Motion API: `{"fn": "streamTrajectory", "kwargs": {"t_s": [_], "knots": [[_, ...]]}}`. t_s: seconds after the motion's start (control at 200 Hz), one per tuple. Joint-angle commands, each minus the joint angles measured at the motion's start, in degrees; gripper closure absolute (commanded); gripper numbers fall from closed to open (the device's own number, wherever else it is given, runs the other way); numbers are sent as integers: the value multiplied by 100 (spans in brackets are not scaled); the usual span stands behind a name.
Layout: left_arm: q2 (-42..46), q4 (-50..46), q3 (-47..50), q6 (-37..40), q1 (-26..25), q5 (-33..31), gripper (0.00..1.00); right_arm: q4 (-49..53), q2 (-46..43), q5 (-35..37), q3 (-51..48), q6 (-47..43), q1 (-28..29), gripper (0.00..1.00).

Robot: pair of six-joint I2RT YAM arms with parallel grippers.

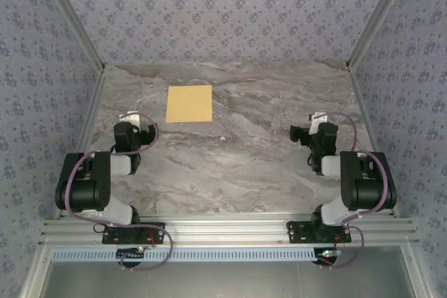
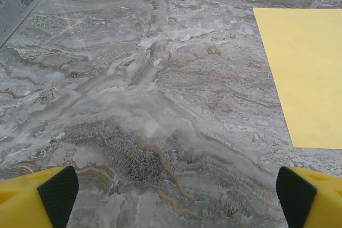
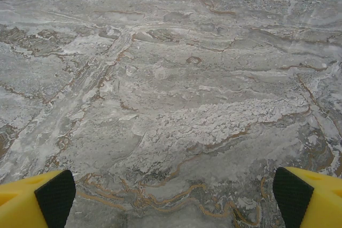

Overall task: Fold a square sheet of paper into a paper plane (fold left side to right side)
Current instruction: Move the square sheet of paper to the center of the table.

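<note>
The square sheet of paper lies flat and unfolded on the marble table, toward the back left; its mustard-yellow face also fills the right edge of the left wrist view. My left gripper sits near the table's left side, short of the sheet and to its left, open with nothing between its yellow fingers. My right gripper rests on the right side, well away from the paper, open over bare marble, its fingers wide apart.
Metal frame rails and patterned walls border the marble table on three sides. The arm bases stand on the aluminium rail at the near edge.
</note>
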State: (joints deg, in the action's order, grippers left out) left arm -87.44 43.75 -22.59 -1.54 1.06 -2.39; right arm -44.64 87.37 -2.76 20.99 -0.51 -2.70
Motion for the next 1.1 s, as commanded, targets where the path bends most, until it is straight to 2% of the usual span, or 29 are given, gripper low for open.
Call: {"fn": "streamTrajectory", "kwargs": {"t_s": [0.0,0.605,0.715,0.804,0.874,1.009,1.094], "knots": [[-30,224,-132,38,-29,-24,2,-141,-17,85,125,-72,-1,0],[-37,213,-140,13,23,76,2,-132,-16,32,136,-54,-38,0],[15,192,-152,-49,24,-71,2,-148,-38,48,116,2,-76,0],[452,-263,-208,-129,26,-296,2,116,-289,264,159,163,-127,0],[1000,-816,-280,-174,-5,-434,2,752,-778,379,266,279,-175,0],[1951,-2449,-866,-582,-95,-357,2,1875,-1910,450,402,640,-126,0],[2008,-3582,-1553,-1212,-133,-175,2,2589,-2668,509,439,981,-10,0]]}}
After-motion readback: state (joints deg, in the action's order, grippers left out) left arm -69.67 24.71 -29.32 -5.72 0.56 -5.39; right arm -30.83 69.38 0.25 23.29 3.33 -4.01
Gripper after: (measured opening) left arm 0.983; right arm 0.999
